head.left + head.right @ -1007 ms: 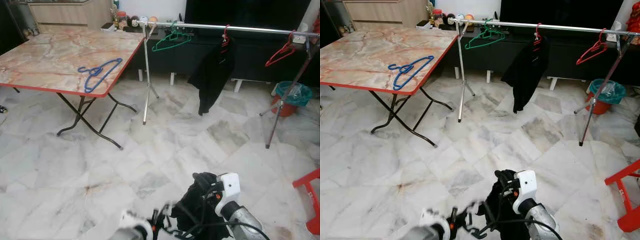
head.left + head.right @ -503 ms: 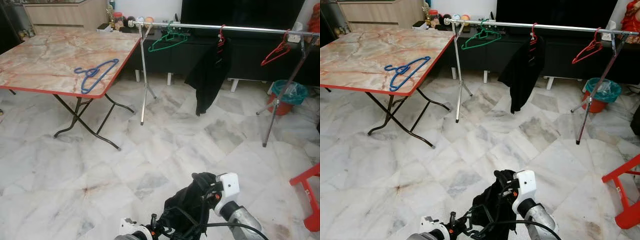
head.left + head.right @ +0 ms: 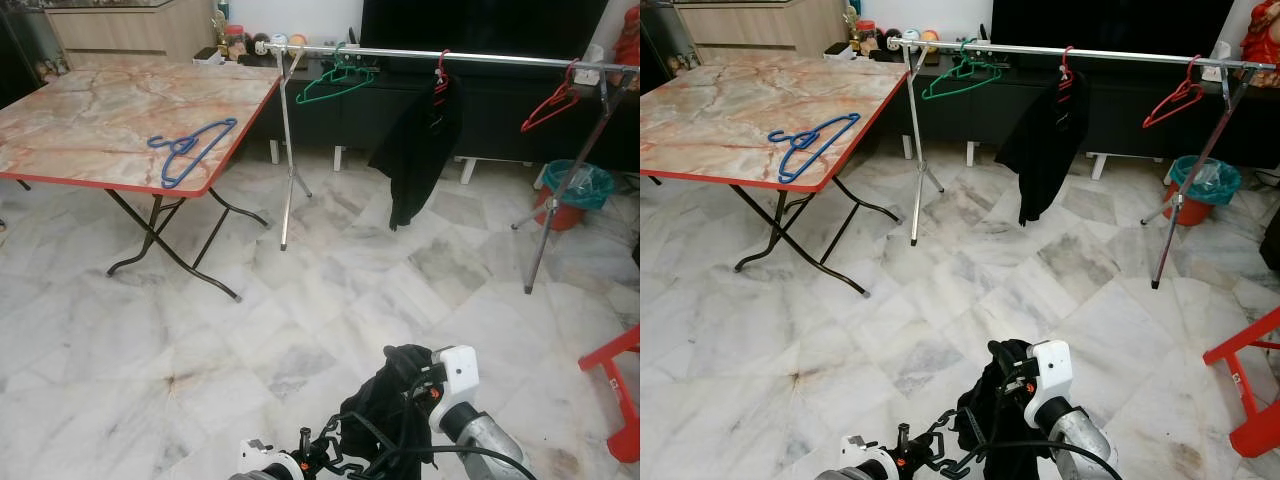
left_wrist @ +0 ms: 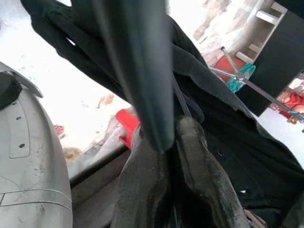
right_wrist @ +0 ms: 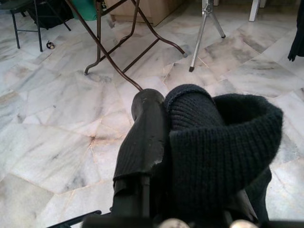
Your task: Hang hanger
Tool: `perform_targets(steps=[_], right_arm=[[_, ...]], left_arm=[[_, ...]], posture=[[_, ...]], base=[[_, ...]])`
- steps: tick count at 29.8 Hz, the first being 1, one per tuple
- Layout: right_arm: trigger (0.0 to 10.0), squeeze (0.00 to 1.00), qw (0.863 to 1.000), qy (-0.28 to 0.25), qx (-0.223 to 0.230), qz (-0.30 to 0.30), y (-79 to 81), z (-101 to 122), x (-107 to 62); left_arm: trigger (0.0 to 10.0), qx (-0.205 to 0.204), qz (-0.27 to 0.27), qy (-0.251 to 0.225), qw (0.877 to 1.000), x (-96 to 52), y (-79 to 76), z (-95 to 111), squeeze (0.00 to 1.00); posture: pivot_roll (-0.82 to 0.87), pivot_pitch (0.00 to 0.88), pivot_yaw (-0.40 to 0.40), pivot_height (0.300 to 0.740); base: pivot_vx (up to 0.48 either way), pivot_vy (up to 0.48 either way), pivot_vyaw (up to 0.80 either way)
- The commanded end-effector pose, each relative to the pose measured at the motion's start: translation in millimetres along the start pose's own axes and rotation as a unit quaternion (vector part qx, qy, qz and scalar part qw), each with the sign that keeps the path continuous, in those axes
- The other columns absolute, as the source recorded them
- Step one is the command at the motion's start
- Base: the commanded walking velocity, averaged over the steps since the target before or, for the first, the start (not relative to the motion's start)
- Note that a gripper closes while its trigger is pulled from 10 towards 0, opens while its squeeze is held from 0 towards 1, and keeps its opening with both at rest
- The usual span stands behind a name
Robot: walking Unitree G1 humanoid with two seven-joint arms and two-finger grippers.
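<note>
Cam has swung since 1 s ago: table (image 3: 90, 120), blue hanger (image 3: 190, 150) and rail (image 3: 450, 55) all sit a bit further left in frame, a view shift, not objects moving. Lower centre: left gripper (image 3: 318, 462), a blur at frame bottom 1 s ago, now reads sharp and sits closer in under the black garment (image 3: 385, 415). The cloth bunched out wider to the left 0.5 s ago; now it's drawn in tighter vs. right gripper (image 3: 405, 368).
</note>
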State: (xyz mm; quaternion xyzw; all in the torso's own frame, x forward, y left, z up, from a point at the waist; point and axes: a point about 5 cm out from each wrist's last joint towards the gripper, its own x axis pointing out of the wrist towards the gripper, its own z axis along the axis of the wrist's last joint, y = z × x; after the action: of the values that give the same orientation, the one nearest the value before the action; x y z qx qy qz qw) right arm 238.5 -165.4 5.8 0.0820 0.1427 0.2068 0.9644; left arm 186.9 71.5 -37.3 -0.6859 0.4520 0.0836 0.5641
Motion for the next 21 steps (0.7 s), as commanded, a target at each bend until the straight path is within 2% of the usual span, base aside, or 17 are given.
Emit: perform_targets(steps=[1, 11, 12, 15, 16, 17, 18, 19, 20, 21], right_arm=[[10.0, 0.0, 0.999, -0.043, -0.009, 0.001, -1.7, 20, 6.5], [10.0, 0.0, 0.999, -0.043, -0.009, 0.001, -1.7, 20, 6.5], [10.0, 0.0, 0.999, -0.041, -0.012, 0.0, -1.6, 19, 6.5], [10.0, 0.0, 0.999, -0.041, -0.012, 0.0, -1.6, 19, 6.5], [10.0, 0.0, 0.997, 0.026, 0.009, -0.07, -18.0, -12, -2.9], [10.0, 0.0, 0.997, 0.026, 0.009, -0.07, -18.0, -12, -2.9], [10.0, 0.0, 0.982, 0.094, 0.042, -0.159, -33.3, -47, -23.8], [10.0, 0.0, 0.982, 0.094, 0.042, -0.159, -33.3, -47, -23.8], [10.0, 0.0, 0.978, 0.106, 0.047, -0.176, -35.6, -53, -28.8], [10.0, 0.0, 0.978, 0.1, 0.044, -0.176, -35.6, -51, -29.1]], left_arm=[[10.0, 0.268, -0.365, 0.225, 0.863, -54.7, -251.0, -210, 0.0], [10.0, 0.268, -0.365, 0.225, 0.863, -54.7, -251.0, -210, 0.0], [10.0, 0.281, -0.369, 0.205, 0.862, -53.2, -253.0, -204, 0.0], [10.0, 0.281, -0.369, 0.205, 0.862, -53.2, -253.0, -204, 0.0], [10.0, 0.352, -0.418, 0.054, 0.836, -43.2, -274.4, -156, 0.0], [10.0, 0.352, -0.418, 0.054, 0.836, -43.2, -274.4, -156, 0.0], [10.0, 0.466, -0.467, -0.126, 0.741, -53.3, -305.7, -91, 0.0], [10.0, 0.466, -0.467, -0.126, 0.741, -53.3, -305.7, -91, 0.0], [10.0, 0.491, -0.473, -0.157, 0.715, -58.0, -311.6, -79, 0.0], [10.0, 0.495, -0.468, -0.159, 0.714, -57.3, -310.6, -79, 0.0]], posture=[[0.0, 0.0, 0.064, 0.74], [0.0, 0.0, 0.064, 0.74], [0.0, 0.0, 0.0, 0.74], [0.0, 0.0, 0.0, 0.74], [-0.01, 0.0, 0.0, 0.74], [-0.01, 0.0, 0.0, 0.74], [-0.01, 0.0, 0.0, 0.74], [-0.01, 0.0, 0.0, 0.74], [-0.01, 0.0, 0.0, 0.74], [-0.01, 0.0, 0.0, 0.74]], base=[[0.0, 0.0, 0.0], [0.0, 0.0, 0.0], [0.0, 0.0, 0.0], [0.0, 0.0, 0.0], [0.0, 0.0, 0.0], [0.0, 0.0, 0.0], [0.0, 0.0, 0.0], [0.0, 0.0, 0.0], [0.0, 0.0, 0.0], [0.0, 0.0, 0.0]])
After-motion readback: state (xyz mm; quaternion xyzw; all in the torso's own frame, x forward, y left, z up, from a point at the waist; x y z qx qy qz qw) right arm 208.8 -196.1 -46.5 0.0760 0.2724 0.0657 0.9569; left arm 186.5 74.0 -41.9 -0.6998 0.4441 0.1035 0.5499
